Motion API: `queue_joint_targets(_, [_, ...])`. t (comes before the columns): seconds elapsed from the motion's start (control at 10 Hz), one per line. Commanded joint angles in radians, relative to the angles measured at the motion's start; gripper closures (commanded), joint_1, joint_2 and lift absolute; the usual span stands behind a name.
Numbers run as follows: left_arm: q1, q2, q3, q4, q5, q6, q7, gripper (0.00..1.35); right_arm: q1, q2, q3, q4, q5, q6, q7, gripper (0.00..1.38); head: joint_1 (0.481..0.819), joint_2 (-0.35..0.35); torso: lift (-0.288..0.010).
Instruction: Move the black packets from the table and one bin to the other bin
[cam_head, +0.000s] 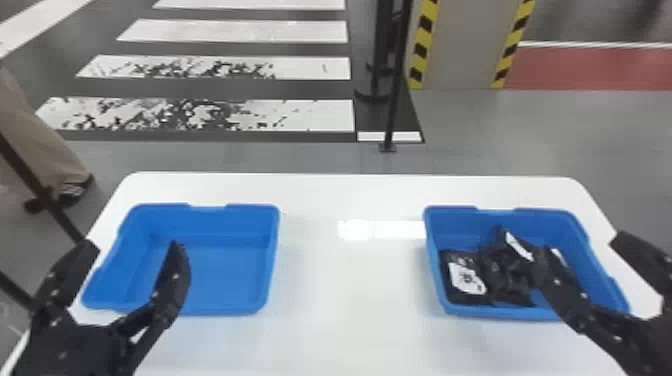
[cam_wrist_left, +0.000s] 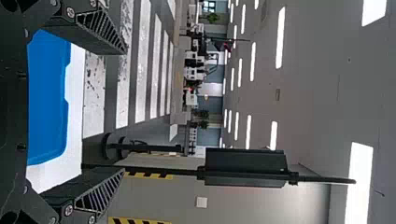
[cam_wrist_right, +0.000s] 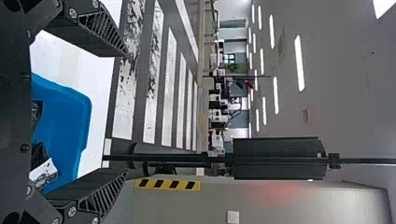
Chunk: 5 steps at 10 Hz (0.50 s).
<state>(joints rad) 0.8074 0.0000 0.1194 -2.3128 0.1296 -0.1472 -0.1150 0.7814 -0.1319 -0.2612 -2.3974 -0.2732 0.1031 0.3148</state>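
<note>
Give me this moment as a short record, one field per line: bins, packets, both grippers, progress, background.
left bin: blue, no packet in view inside
right bin: blue, holding the packets
packets: black, several heaped together, some with white labels
left gripper: open, nothing between its fingers, by the left bin
right gripper: open, nothing between its fingers, by the right bin
progress: every packet in view is in the right bin, probably the destination
background: striped crossing, pillar with yellow-black edges
</note>
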Motion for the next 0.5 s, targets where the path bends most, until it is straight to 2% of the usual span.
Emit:
queue_joint_targets(0.0, [-0.002,-0.003,-0.002,0.0,0.0,0.002,0.0,0.15,-0.003,0.0,0.0,0.003,0.0,0.0,0.0,0.15,0.695,-0.004,-0.11])
queue_joint_targets(0.4, [-0.002,-0.003,-0.004,0.0,-0.006,0.002,0.0,0.15,-0.003,0.0,0.0,0.006,0.0,-0.007,0.0,0.15,0.695,-0.007,-0.11])
